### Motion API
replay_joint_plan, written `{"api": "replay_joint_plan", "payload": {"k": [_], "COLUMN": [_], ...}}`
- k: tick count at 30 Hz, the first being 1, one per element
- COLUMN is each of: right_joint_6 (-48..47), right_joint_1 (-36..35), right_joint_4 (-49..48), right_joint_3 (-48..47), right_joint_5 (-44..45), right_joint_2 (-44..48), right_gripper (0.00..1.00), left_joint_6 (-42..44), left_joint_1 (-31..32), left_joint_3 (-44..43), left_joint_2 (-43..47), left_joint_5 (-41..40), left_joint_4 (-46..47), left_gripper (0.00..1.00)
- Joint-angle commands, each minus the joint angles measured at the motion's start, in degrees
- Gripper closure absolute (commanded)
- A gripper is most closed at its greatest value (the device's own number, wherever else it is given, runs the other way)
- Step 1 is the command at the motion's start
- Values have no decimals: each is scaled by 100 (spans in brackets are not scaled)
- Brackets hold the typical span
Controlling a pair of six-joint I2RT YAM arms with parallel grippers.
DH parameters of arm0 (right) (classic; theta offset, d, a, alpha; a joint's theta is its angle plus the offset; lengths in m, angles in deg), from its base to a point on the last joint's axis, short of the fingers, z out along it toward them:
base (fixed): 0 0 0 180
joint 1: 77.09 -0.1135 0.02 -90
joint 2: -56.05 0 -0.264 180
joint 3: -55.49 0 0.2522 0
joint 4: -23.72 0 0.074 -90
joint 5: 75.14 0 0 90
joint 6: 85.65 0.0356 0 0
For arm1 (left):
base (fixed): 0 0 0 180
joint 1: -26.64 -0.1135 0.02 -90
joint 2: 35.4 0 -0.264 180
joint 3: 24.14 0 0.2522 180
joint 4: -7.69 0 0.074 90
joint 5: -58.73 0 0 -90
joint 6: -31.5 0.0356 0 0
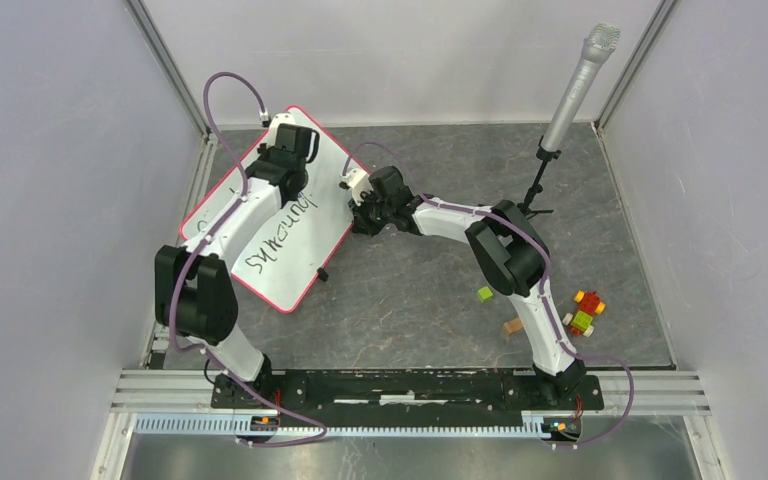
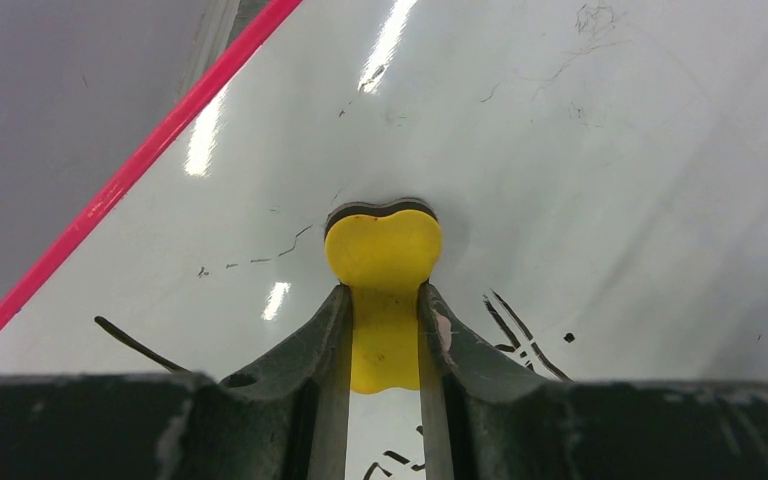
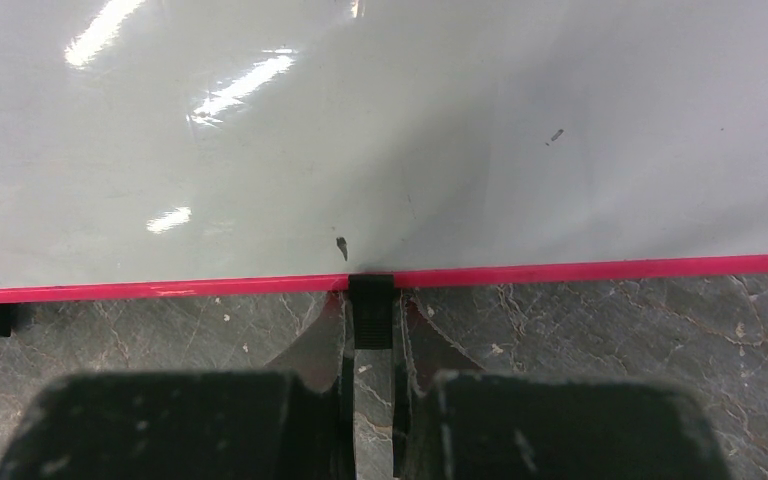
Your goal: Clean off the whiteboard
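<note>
Currently the left hand [image 2: 385, 305] is clamping a yellow eraser [image 2: 383, 248] against the whiteboard [image 2: 580, 200], the right hand [image 3: 370, 315] is pinching its edge clip [image 3: 370, 290], and much handwriting [image 1: 280, 235] is awaiting wiping.

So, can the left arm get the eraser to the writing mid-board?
Probably yes. The left hand holds the eraser on the board, the writing lies nearer its base with nothing between, and the right hand only grips an edge clip.
</note>
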Motion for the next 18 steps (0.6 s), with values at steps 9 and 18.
{"api": "replay_joint_plan", "payload": {"k": [9, 18], "right_joint_6": [151, 179], "right_joint_1": [217, 233], "right_joint_4": [294, 262], "right_joint_3": [-103, -54], "right_joint_5": [237, 161], "right_joint_2": [-151, -118], "right_gripper": [100, 100], "left_joint_6": [-797, -1005], "left_joint_1": [-868, -1411], "left_joint_3": [728, 1347], "left_joint_2": [1053, 2007], "left_joint_5": [-257, -389], "left_joint_4": [-192, -491], "left_gripper": [74, 74]}}
